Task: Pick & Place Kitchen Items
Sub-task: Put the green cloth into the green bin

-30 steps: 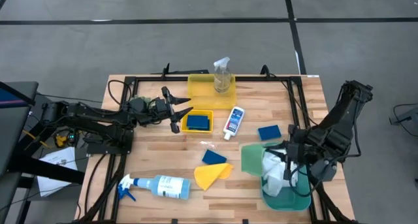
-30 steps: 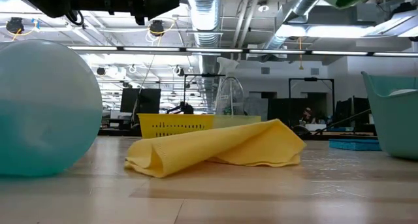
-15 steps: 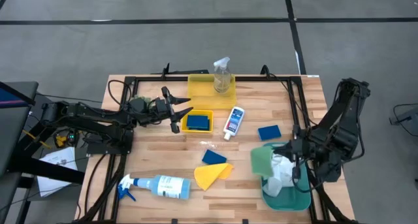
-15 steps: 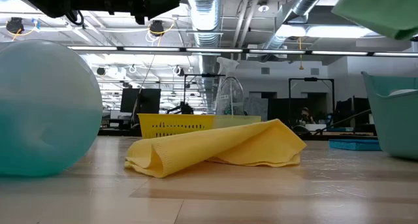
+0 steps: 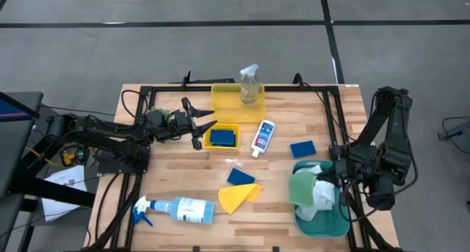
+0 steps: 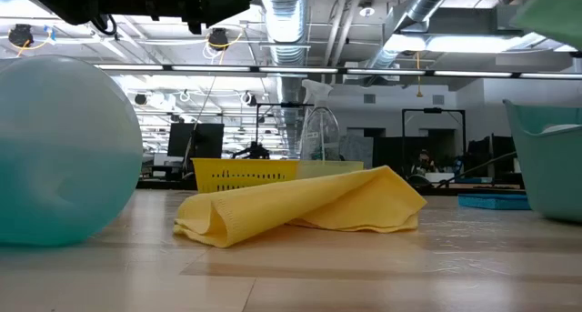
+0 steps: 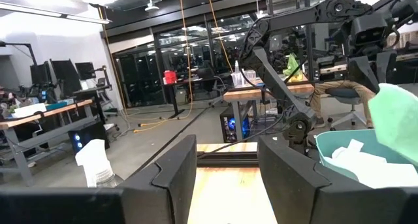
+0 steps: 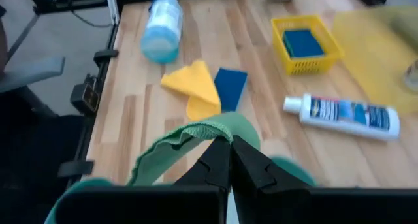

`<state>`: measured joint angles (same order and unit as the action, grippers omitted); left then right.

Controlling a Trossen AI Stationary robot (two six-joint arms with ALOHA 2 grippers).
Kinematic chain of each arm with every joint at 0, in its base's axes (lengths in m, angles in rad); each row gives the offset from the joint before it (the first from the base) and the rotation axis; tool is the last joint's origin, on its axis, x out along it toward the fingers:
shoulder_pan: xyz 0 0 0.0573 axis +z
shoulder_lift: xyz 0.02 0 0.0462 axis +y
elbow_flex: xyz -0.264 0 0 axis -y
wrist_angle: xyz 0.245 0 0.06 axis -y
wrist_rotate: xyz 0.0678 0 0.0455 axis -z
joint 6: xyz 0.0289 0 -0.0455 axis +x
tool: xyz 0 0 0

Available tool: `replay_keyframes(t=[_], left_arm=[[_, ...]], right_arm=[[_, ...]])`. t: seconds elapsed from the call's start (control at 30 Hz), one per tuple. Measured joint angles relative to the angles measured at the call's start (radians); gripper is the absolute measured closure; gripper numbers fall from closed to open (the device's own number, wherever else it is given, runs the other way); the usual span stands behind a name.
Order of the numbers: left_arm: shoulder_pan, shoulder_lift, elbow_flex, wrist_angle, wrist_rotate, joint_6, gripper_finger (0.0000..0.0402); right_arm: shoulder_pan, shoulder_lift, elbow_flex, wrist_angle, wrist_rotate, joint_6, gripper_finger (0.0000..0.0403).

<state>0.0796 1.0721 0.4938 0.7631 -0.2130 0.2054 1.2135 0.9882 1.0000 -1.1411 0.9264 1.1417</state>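
The wooden tabletop (image 5: 183,175) carries most of the items. The teal bin (image 5: 323,221) sits at its near right corner with a white cloth (image 5: 322,197) already inside. The right gripper (image 5: 339,183) hangs over the bin, jaws clenched on a green cloth (image 5: 302,187) that droops across the bin's inner rim. The step in hand looks like dropping this cloth in: the next move calls for the jaws to let go with the cloth fully inside the rim, since part of it overhangs the tabletop side.

The blue-white spray bottle (image 5: 180,209) lies on its side near the front edge. A yellow tray (image 5: 236,98) at the back holds the clear spray bottle (image 5: 250,84). The left gripper (image 5: 202,127) waits beside a small yellow basket (image 5: 222,137) holding a blue sponge (image 5: 222,138), jaws partly apart and grasping nothing.

The yellow cloth (image 5: 239,196), another sponge (image 5: 239,176) touching it and the small white bottle (image 5: 262,137) lie mid-table, well apart from the bin, leaving open room for approach; a third sponge lies right behind the bin.
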Motion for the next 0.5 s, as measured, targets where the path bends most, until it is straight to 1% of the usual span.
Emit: replay_keyframes(t=[0.2, 0.37, 0.5], left_arm=[[0.000, 0.000, 0.000, 0.000, 0.000, 0.000, 0.0242], [0.000, 0.000, 0.000, 0.000, 0.000, 0.000, 0.0242], [0.000, 0.000, 0.000, 0.000, 0.000, 0.000, 0.0242]], right_arm=[[0.078, 0.032, 0.000, -0.136, -0.048, 0.234, 0.0403], [0.117, 0.088, 0.000, -0.163, -0.128, 0.352, 0.0403], [0.123, 0.132, 0.000, -0.171, -0.207, 0.425, 0.0403]])
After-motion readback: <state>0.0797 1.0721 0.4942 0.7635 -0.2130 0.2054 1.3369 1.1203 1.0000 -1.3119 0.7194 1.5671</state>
